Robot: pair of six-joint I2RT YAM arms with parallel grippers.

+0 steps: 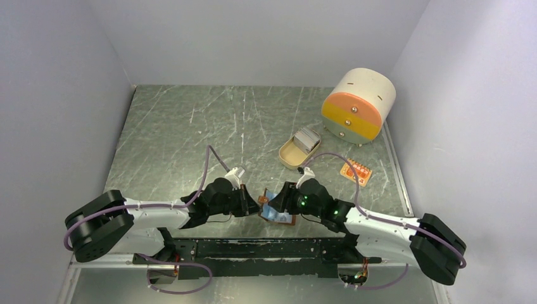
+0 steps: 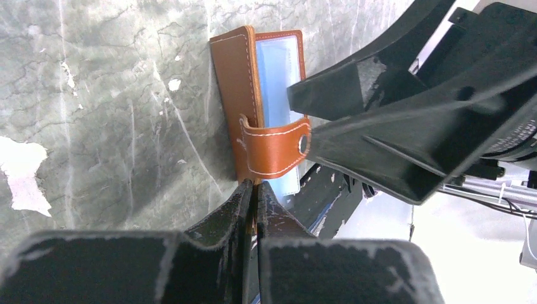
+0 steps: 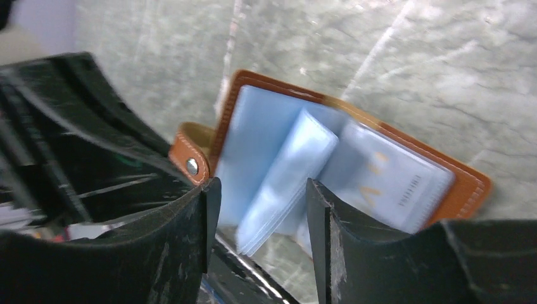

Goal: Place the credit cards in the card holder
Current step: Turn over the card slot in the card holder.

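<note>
The card holder [image 1: 283, 217], brown leather with light blue sleeves, lies open near the table's front edge between my two grippers. My left gripper [image 1: 256, 206] is shut on the edge of its cover; in the left wrist view the jaws [image 2: 255, 189] pinch the brown cover [image 2: 231, 95] just below the snap strap [image 2: 273, 149]. My right gripper [image 1: 277, 201] is open. In the right wrist view [image 3: 256, 209] the blue sleeves [image 3: 285, 171] hang loose between its fingers, and the holder [image 3: 470, 190] is spread open. The credit cards [image 1: 308, 138], a pale stack, lie in the tan dish, apart from both grippers.
The tan oval dish [image 1: 290, 156] sits right of centre. The cream-and-orange drum box [image 1: 358, 104] stands at the back right. A small orange patterned card [image 1: 356, 171] lies to the right of the dish. White walls close in the table on three sides.
</note>
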